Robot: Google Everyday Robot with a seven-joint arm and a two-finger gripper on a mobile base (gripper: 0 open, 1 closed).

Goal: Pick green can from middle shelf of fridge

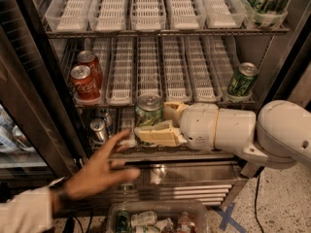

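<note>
Green can (148, 108), printed in green and white with a silver lid, stands upright at the centre of the open fridge, in front of the front edge of the middle shelf (160, 102) and slightly below its level. The gripper (153, 124) reaches the green can from the right and is clenched on it: one cream finger (160, 136) lies across the can's base and the other (172, 111) presses against its right side. Right of the green can, the white, rounded arm (233, 130) runs on towards the frame edge.

Behind and above the green can, white slotted lane trays (148, 72) run back along the middle shelf. Far right of the green can, at the right end of that shelf, stands a second green can (241, 79). Far left of the green can, two red Coca-Cola cans (86, 80) stand one behind the other at the left end of the shelf.

Just left of the green can and a little lower, two silver cans (99, 127) stand on the shelf beneath. Below and left of the green can, a person's hand (99, 171) is stretched out, fingertips near the lower finger. Directly below the green can, on the floor, a clear bin (199, 208) holds assorted cans and bottles.
</note>
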